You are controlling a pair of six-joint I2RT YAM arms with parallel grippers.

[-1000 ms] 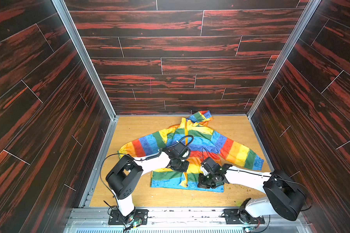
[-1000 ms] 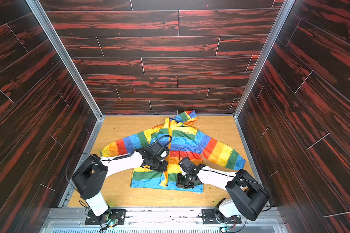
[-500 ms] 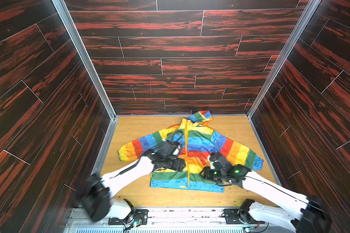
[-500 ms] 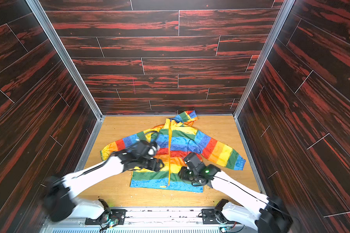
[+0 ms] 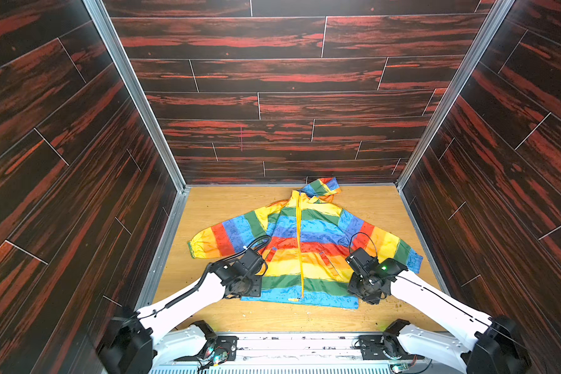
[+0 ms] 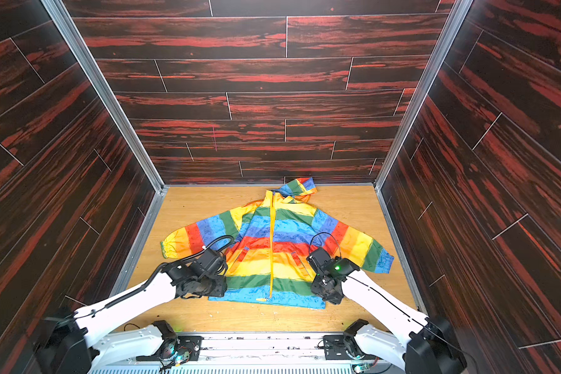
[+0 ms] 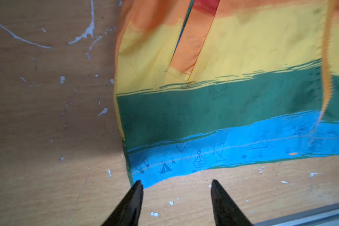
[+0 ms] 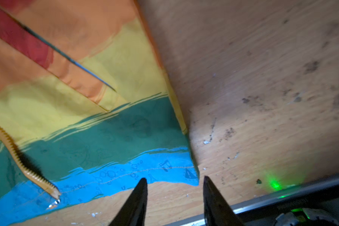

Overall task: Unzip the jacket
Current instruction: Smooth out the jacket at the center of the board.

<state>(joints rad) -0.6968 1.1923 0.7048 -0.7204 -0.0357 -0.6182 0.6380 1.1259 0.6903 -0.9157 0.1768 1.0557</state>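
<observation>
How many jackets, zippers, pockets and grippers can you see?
jacket: 1
zipper: 1
pockets: 2
left gripper and right gripper: 2
Total: 6

Rainbow-striped jacket (image 5: 305, 246), yellow zipper (image 5: 300, 249), on tan wood-grain floor (image 5: 227, 200)

Wooden tabletop (image 5: 224, 207) (white-flecked), dark red plank walls (image 5: 272, 107), metal rail (image 5: 305, 338)

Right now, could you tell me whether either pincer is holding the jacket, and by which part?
Nothing is held: left pincer and right pincer stand open beside the blue hem corners of the jacket.
</observation>
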